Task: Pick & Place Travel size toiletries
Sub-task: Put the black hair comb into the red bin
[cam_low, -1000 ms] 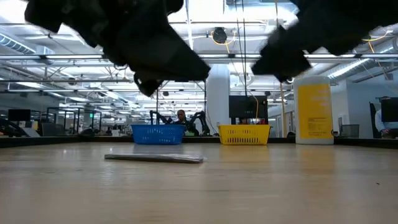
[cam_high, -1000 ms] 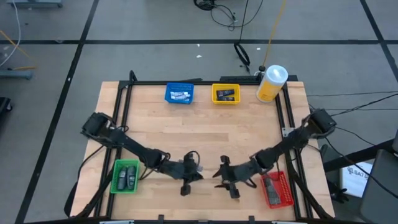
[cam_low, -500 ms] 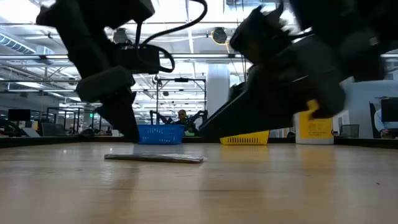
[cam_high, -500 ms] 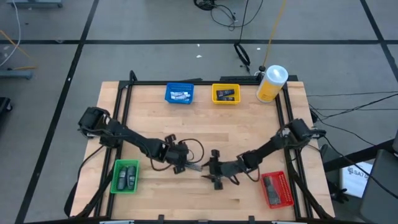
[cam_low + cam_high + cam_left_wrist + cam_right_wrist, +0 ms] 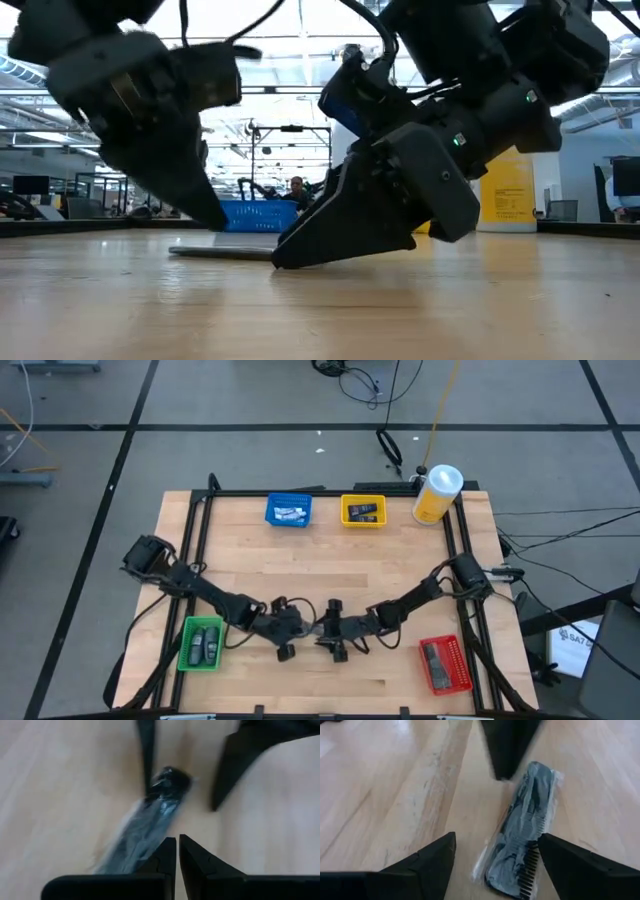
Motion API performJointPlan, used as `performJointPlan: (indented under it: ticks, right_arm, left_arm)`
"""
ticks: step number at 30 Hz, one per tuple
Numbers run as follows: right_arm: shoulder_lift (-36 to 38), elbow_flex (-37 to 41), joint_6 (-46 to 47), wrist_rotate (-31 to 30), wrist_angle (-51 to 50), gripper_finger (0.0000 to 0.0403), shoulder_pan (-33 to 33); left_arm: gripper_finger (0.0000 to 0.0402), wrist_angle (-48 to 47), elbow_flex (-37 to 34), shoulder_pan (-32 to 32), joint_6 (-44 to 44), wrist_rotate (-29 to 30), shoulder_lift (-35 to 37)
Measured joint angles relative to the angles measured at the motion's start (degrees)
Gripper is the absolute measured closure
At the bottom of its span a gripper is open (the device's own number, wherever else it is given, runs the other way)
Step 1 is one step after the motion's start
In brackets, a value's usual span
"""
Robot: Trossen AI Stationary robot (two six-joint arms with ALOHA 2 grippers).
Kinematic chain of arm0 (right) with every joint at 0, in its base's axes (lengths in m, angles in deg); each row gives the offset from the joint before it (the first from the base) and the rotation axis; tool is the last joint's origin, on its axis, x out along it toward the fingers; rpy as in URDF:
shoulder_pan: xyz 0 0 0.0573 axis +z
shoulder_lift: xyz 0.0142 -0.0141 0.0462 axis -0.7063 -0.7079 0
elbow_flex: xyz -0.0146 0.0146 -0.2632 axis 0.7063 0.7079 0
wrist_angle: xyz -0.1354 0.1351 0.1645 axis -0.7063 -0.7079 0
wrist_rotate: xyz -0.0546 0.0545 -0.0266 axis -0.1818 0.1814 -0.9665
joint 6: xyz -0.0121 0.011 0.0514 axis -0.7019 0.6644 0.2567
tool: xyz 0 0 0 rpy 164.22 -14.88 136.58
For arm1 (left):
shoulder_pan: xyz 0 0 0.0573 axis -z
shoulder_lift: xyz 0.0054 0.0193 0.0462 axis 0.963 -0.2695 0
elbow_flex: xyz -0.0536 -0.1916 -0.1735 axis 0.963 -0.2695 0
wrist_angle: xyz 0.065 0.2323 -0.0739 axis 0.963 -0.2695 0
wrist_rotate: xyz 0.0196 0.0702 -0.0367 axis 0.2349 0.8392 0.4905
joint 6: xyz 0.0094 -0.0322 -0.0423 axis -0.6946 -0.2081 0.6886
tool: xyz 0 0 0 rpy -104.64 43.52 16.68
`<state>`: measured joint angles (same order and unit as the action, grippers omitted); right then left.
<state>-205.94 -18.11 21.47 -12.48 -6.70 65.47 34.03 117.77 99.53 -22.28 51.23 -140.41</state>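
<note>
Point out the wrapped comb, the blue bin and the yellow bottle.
wrapped comb [image 5: 520,835], right wrist view, middle of its back.
blue bin [image 5: 288,510], high view, its rim.
yellow bottle [image 5: 432,505], high view, its side.

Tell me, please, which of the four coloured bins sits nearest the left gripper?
The green bin, at the table's near-left; the left gripper works just beside it, unlike the others.

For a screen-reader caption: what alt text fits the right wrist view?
A wrapped black comb lies flat on the wooden table, just ahead of the right end effector, whose fingers are spread wide. The left end effector points down at the comb's far end.
</note>
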Motion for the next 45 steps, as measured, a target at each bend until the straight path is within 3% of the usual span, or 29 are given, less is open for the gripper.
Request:
performJointPlan:
  ticks: [9, 14, 22, 28, 36, 45]
  right_arm:
    - [0.95, -0.04, 3.59, 0.8, -8.75, 0.0207, -2.15]
    - [0.88, 0.0, 3.73, 1.56, -10.6, 0.0271, -2.47]
    - [1.69, 0.07, 2.9, 1.57, -10.45, 0.0345, -2.09]
    - [4.04, 0.28, 1.22, -2.25, -10.6, 0.0375, -0.46]
    - [10.05, 0.37, -2.23, -8.49, -14.83, 0.0402, 3.11]
    - [19.85, 0.35, -2.28, -18.71, -22.85, 0.0403, 9.42]
  left_arm:
    - [0.038, 3.58, 3.54, 3.02, -11.16, 7.45, 0.93]
    - [0.038, 0.3, 3.51, 4.99, -14.2, 17.98, 0.87]
    - [0.038, -4.38, 3.51, 10.89, -13.27, 39.13, 0.87]
    - [0.038, -16.08, 3.5, 14.41, -1.3, 48.25, 3.0]
    - [0.038, -31.15, 3.53, 15.86, 15.68, 48.73, 7.57]
    - [0.038, -31.94, 3.51, 16.06, 17.79, 48.59, 7.54]
